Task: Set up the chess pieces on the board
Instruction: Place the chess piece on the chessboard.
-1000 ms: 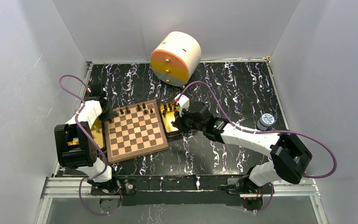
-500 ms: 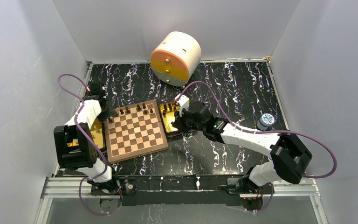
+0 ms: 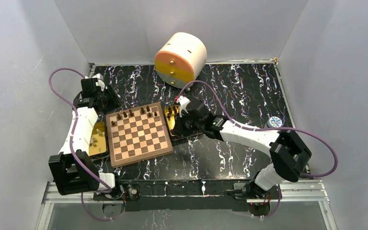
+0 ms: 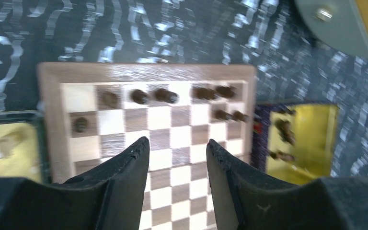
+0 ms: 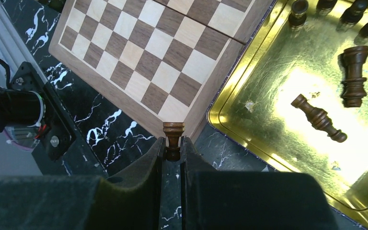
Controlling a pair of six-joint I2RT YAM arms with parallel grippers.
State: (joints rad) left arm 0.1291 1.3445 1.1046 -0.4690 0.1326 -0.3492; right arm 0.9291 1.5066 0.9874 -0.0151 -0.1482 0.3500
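While the left gripper (image 4: pixel 177 143) hangs open, the right gripper (image 5: pixel 173 142) squeezes a chess piece (image 5: pixel 173 130) pointing straight out past its jaws

Bench (image 3: pixel 249 91) is carrying one board (image 3: pixel 138 135), eight chess pieces (image 4: pixel 165 96) standing on it, two gold tins (image 3: pixel 100 146), one round drawer unit (image 3: pixel 180 58).

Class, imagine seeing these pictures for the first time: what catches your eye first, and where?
The checkered board lies centre-left on the black marbled table, dark pieces along its far edge. Behind it sits a rounded cream-and-orange drawer box. The right end effector pinches one piece near a gold tin.
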